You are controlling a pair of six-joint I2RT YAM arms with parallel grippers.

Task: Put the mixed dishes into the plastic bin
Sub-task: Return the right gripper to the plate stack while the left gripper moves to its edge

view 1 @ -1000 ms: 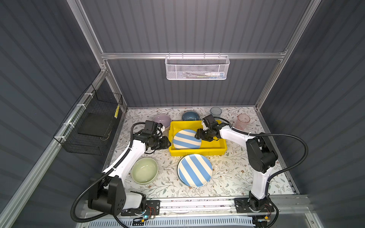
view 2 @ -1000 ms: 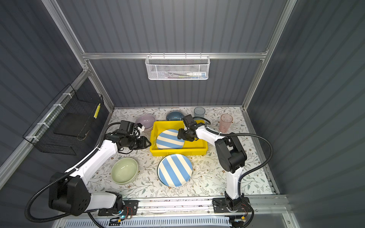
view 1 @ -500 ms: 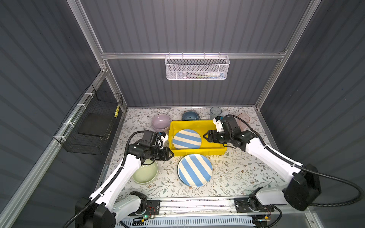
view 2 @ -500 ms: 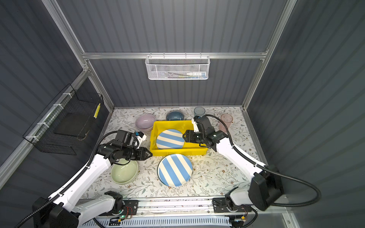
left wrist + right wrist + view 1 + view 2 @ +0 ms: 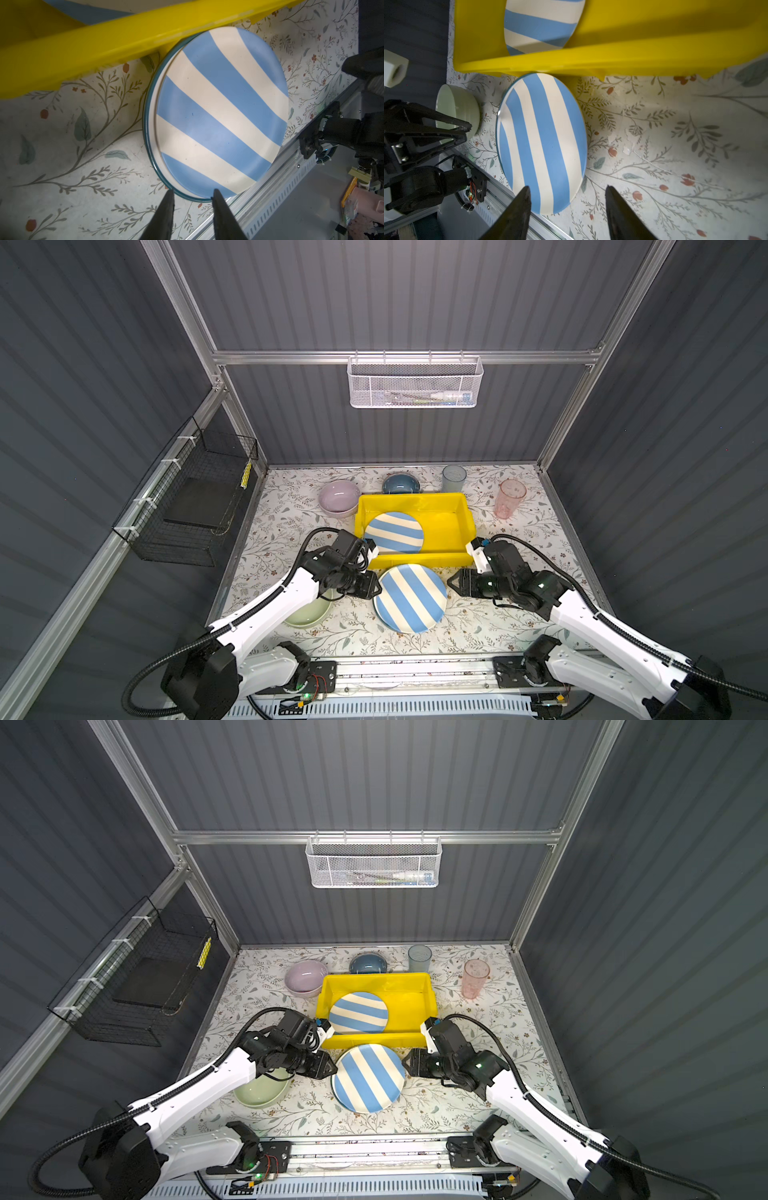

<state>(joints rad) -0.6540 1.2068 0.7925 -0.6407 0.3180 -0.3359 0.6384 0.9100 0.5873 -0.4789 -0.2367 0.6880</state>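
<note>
Peeking from under the nearer striped plate [image 5: 220, 112]: edge of a dark-rimmed plate [image 5: 150, 126]

left arm [image 5: 270, 610]: reaching forward, low over table | left tool [image 5: 375, 587]: about level, jaws narrowly parted | right arm [image 5: 602, 626]: reaching forward, low | right tool [image 5: 451, 583]: about level, jaws wider apart, tip facing left tool's tip

A plate [image 5: 394, 532] lay in the bin [image 5: 446, 526]; a second plate [image 5: 410, 598] lay on the bench [image 5: 478, 622] just before it, between left claw [image 5: 377, 588] and right claw [image 5: 450, 582].
</note>
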